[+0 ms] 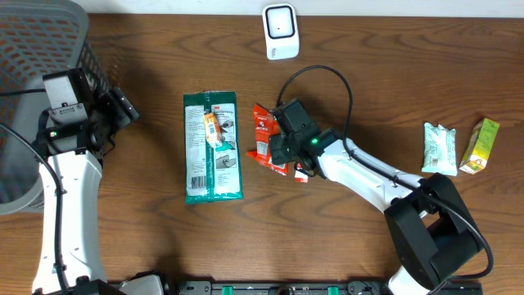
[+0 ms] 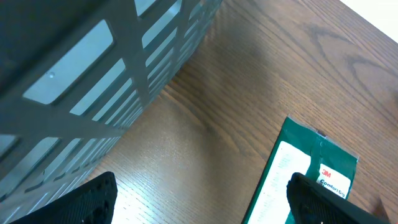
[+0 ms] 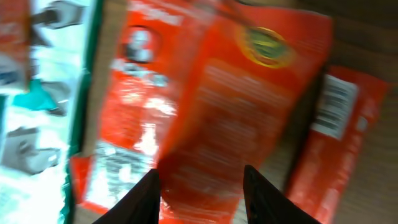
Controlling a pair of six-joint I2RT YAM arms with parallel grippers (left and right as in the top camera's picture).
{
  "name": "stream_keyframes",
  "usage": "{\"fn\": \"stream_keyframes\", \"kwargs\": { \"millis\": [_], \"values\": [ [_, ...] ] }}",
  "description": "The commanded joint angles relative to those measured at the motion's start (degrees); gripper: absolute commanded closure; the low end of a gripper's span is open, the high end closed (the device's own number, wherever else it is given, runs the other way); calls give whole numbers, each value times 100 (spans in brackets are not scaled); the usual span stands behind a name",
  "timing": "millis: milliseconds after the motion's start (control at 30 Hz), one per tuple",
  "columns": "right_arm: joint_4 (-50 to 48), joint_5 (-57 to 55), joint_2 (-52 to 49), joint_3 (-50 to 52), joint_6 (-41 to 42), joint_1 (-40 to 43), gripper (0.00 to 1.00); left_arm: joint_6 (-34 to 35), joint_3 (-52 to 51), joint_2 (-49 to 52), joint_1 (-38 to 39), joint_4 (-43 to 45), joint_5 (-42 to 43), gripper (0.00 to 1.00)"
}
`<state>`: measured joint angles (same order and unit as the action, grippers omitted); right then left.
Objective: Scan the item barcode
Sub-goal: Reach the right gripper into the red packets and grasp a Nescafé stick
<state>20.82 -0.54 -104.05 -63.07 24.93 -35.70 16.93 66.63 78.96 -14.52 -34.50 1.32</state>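
Observation:
Two or more red snack packets (image 1: 264, 138) lie at the table's middle, just right of a green 3M package (image 1: 212, 147). My right gripper (image 1: 277, 146) is down on them. In the right wrist view its fingers (image 3: 200, 196) straddle a raised fold of one red packet (image 3: 217, 106), which fills the gap between them; the picture is blurred. Beside it lies another red packet (image 3: 333, 137) with a barcode showing. A white scanner (image 1: 281, 31) stands at the far edge. My left gripper (image 1: 123, 106) hovers open by the basket, with bare wood between its fingers (image 2: 202, 205).
A grey mesh basket (image 1: 33, 49) fills the far left corner, close to my left arm. At the right lie a white-green pouch (image 1: 439, 149) and a yellow-green carton (image 1: 480, 146). The green package's corner (image 2: 311, 168) shows beside my left gripper's right finger.

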Motion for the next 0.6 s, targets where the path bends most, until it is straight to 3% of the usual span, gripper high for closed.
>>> {"fn": "stream_keyframes", "kwargs": {
  "millis": [0, 167, 567],
  "values": [
    [151, -901, 140, -90, 634, 13, 61, 35, 79, -94, -46, 7, -74, 12],
    [118, -1318, 140, -90, 636, 15, 59, 35, 79, -94, -46, 9, -74, 12],
    [249, -1421, 74, 179, 1303, 157, 69, 35, 79, -94, -46, 7, -74, 12]
  ]
}}
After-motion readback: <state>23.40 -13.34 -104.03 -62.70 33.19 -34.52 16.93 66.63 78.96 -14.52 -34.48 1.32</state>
